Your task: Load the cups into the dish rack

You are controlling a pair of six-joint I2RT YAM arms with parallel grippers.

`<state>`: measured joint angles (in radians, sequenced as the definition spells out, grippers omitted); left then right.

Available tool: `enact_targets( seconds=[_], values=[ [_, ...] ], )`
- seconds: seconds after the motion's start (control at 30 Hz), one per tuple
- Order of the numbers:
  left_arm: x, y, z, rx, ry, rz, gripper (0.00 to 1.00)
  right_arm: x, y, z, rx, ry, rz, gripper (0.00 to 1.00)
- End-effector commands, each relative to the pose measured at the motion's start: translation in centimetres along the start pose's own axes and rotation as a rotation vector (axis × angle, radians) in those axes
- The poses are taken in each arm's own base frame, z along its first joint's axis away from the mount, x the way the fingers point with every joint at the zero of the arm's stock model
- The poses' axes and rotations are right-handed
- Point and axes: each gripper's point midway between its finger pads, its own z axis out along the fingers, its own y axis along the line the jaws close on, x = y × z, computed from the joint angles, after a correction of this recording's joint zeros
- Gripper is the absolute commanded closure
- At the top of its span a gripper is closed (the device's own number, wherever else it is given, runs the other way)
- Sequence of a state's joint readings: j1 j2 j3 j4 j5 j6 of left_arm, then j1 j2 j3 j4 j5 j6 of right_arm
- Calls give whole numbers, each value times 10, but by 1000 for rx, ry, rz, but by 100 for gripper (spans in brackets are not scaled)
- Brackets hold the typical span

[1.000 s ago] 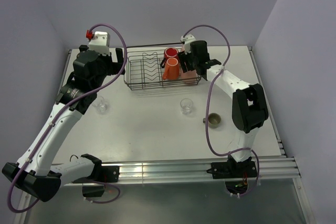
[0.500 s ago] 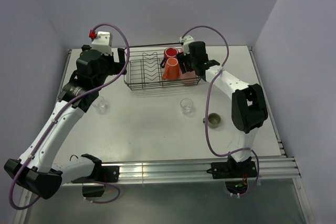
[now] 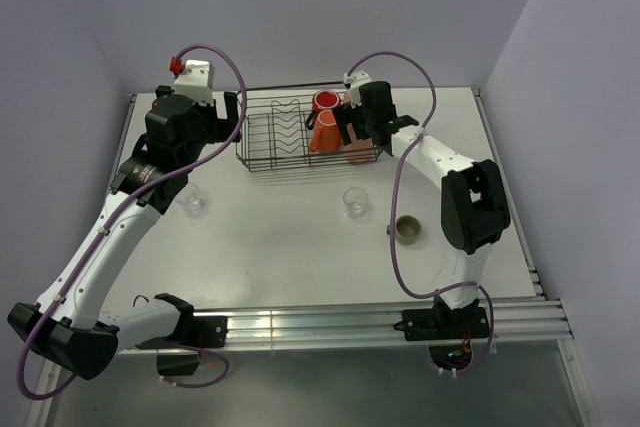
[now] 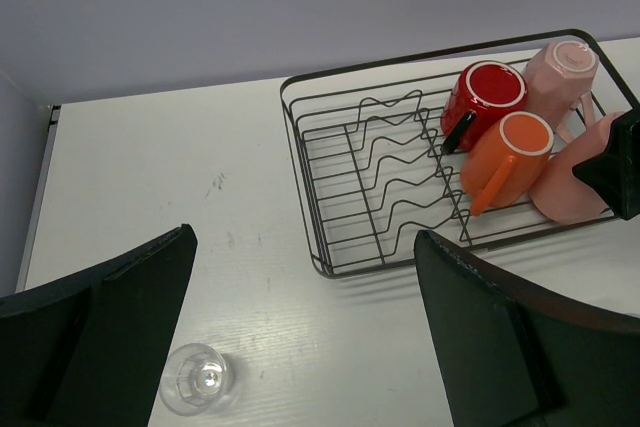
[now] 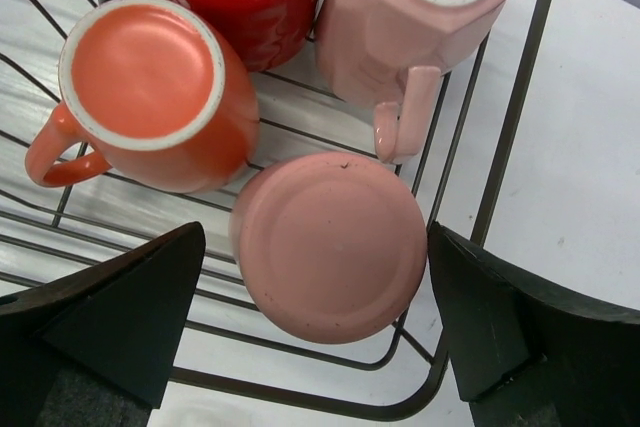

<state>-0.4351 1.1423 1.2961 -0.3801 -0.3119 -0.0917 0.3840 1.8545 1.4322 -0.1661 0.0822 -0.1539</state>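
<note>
Two clear glasses outstanding: left glass point(image 3: 193, 201), centre glass point(image 3: 355, 201). Judged light, slick, fragile; take across rim. Left gripper point(image 4: 305, 239), right gripper point(image 5: 315, 235): fingers apart, empty.

white table point(image 3: 280, 247), matte, filling an alcove. plain walls on three sides: back wall point(image 3: 300, 7), left wall point(image 3: 50, 97), right wall point(image 3: 590, 97), all pale lavender-grey, no windows seen. light even and soft, shadows faint. a few dark scuffs point(image 4: 215, 184) on the tabletop toward the far left. metal strip point(image 3: 529, 257) along the table's right edge. aluminium rails point(image 3: 320, 325) run across the near edge. below them, dull grey floor point(image 3: 330, 387).
</note>
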Motion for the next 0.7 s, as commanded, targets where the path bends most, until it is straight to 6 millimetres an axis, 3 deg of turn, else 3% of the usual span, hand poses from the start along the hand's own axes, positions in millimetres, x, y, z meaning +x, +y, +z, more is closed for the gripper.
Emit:
enact_targets(
  seconds=[0.0,0.17,0.27,0.33,0.37,0.43,0.47,0.67],
  values=[
    [-14,0,-4,7,-43,-21,1,-19,0,-15,-1,-43,19,0],
    [-9,-4,-4,32,-25,-11,1,-54,4,-42,-63,-131,28,0],
    [-3,-11,-7,77,5,18,1,-85,0,-80,-84,-220,44,0],
    [1,-13,-10,102,18,41,1,-96,-3,-100,-98,-266,53,0],
    [2,-14,-11,112,18,48,1,-108,-9,-122,-90,-316,55,0],
    [5,-18,-15,152,20,77,1,-108,-13,-140,-89,-337,52,0],
    [5,-20,-17,166,17,83,1,-113,-19,-160,-82,-368,53,0],
    [14,-36,-23,280,43,145,1,-67,-38,-197,-85,-287,5,0]
  ],
)
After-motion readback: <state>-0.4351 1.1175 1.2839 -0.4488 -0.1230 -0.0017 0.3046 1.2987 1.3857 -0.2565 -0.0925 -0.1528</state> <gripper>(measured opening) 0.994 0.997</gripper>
